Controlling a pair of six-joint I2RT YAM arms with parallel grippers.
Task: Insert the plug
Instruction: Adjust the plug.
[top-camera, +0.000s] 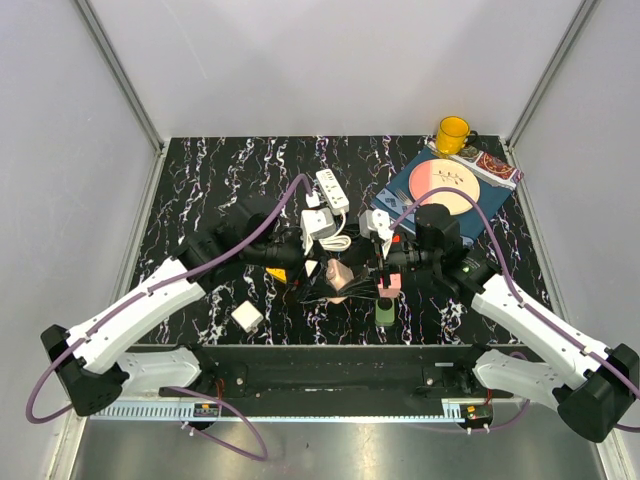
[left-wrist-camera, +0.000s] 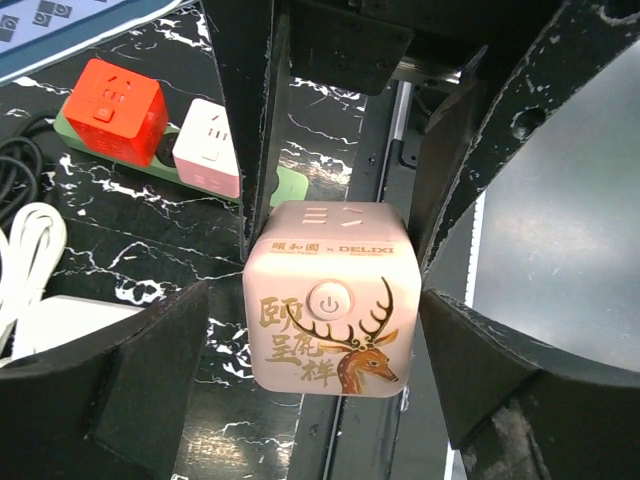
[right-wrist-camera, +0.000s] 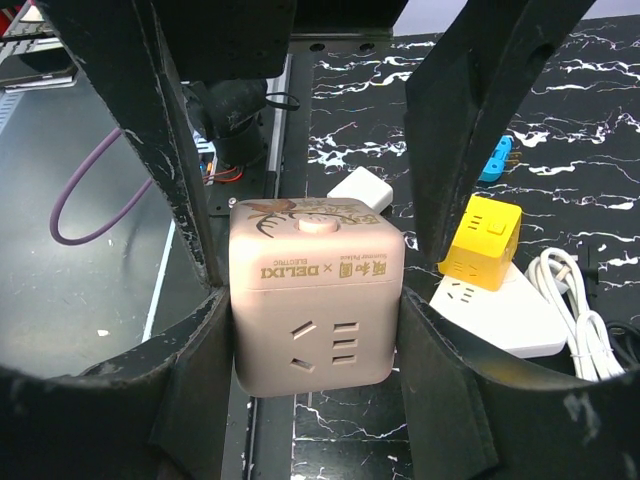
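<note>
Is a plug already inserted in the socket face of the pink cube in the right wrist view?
No, the pink cube shows only empty socket holes on that face.

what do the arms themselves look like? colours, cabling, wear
Both match: left arm and right arm have white shells with black bases and black joints. A purple cable loops along each. Jaws are black, flat-sided, scuffed with white flecks.
</note>
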